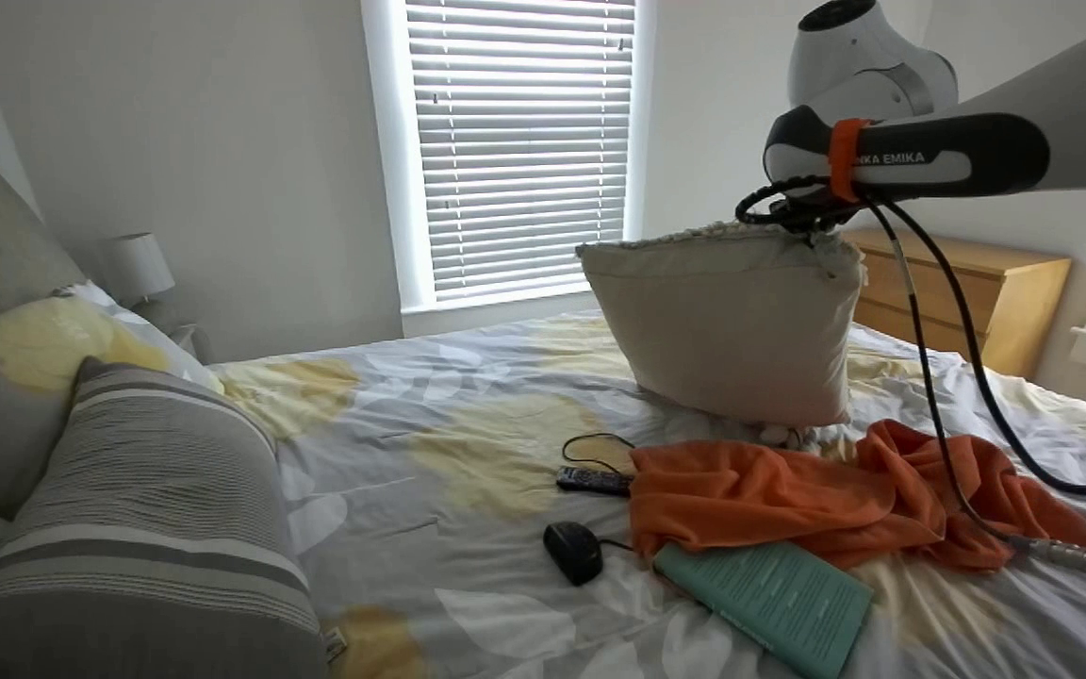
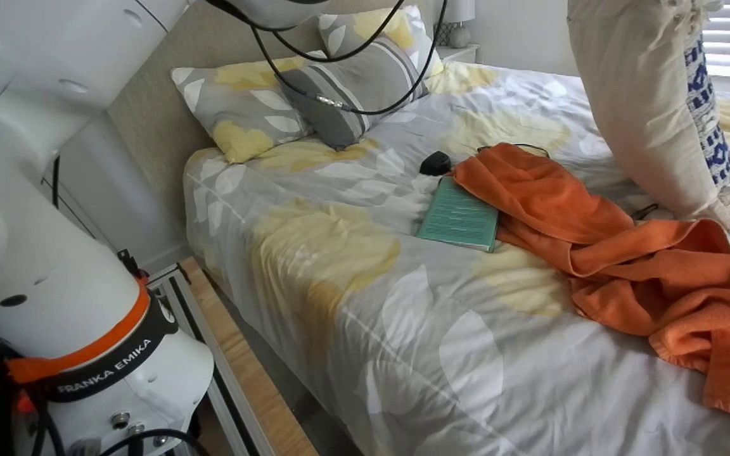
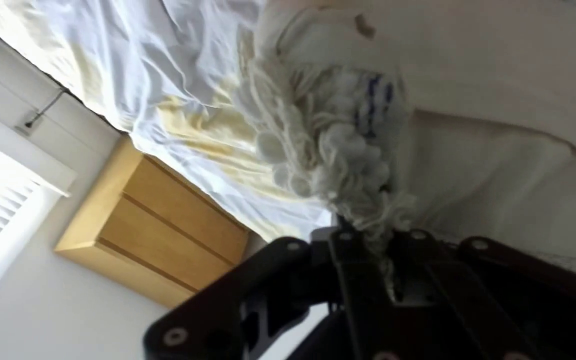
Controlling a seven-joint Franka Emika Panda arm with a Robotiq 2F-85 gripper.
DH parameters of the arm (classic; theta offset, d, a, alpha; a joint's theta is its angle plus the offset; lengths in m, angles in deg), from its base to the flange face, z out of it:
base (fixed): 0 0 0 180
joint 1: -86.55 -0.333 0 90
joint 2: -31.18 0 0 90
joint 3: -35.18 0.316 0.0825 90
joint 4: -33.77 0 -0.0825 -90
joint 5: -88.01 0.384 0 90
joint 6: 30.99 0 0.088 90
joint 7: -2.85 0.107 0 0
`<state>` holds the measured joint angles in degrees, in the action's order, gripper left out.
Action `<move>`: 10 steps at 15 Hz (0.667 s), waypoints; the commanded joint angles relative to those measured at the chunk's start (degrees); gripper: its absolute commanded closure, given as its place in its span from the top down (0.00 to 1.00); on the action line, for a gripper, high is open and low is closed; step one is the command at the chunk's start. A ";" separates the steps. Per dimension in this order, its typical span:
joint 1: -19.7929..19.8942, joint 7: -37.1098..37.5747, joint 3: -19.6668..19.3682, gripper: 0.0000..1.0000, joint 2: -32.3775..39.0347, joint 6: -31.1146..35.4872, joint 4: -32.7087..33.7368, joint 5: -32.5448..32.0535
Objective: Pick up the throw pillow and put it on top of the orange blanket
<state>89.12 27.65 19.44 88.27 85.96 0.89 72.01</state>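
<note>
"How far along is it?"

"About half, I'd judge. The pick-up looks done: the claw (image 3: 380,240) clamps the pillow (image 1: 722,325) by its fringe (image 3: 343,155), near a corner. Setting it down is left."

"Is it over the blanket (image 1: 769,490)?"

"No, it hangs just beyond it in both exterior views. Whether its lower edge brushes the bed (image 1: 392,453) I can't tell; that spot is poorly seen."

"And the stuff itself?"

"Plain cream cloth on one face, plump and smooth, with a blue pattern on the other (the fringe is all shaggy knots and loops). The blanket is limp orange fabric, bunched in a long, folded heap, and it laps over a flat green book (image 1: 779,604). An uneven perch, I'd guess."
</note>
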 commanded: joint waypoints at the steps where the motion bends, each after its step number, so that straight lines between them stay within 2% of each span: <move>1: 1.85 6.97 -3.89 0.03 -3.55 -0.51 -4.18 -1.63; 4: 4.01 11.24 -6.92 0.03 -4.39 -0.31 -5.74 -1.77; 5: 3.49 7.29 -5.03 0.13 -1.18 0.00 -2.07 -0.42; 10: 4.80 9.14 -6.13 0.13 -1.97 0.00 -3.36 -0.42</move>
<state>93.92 36.80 13.32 86.30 85.96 -2.47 71.58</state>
